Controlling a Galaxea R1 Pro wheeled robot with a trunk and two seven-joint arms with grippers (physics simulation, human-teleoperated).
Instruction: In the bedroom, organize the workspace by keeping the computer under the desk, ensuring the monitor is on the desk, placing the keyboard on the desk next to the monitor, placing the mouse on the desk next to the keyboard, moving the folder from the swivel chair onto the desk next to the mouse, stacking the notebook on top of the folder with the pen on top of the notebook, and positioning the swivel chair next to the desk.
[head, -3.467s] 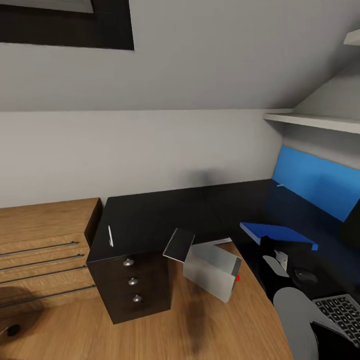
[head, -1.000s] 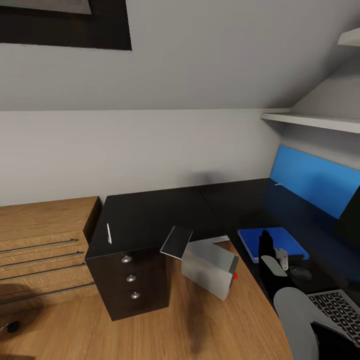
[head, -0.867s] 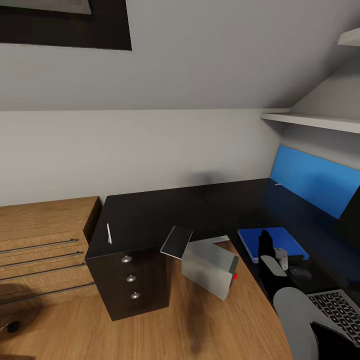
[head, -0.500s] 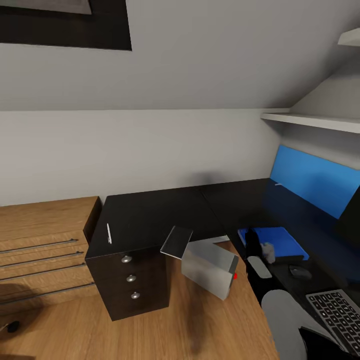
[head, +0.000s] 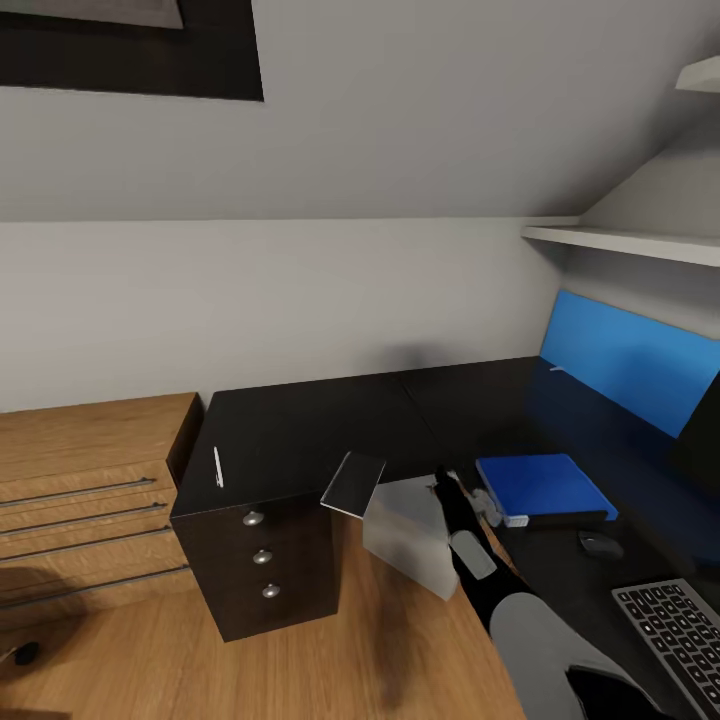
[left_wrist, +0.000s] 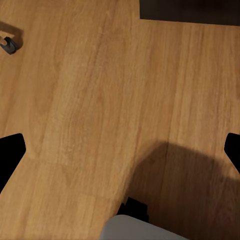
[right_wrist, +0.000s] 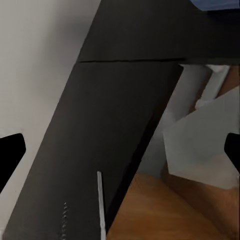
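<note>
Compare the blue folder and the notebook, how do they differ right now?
The folder is bright blue and lies flat on the black desk; the notebook is dark grey and tilted, hanging past the desk's edge against the grey computer. The folder looks larger than the notebook. Both are flat rectangles.

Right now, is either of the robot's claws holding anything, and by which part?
Nothing is held. The right claw hangs open beside the bright blue flat folder on the glossy black desk; the left claw's fingertips are spread over the oak plank floor.
</note>
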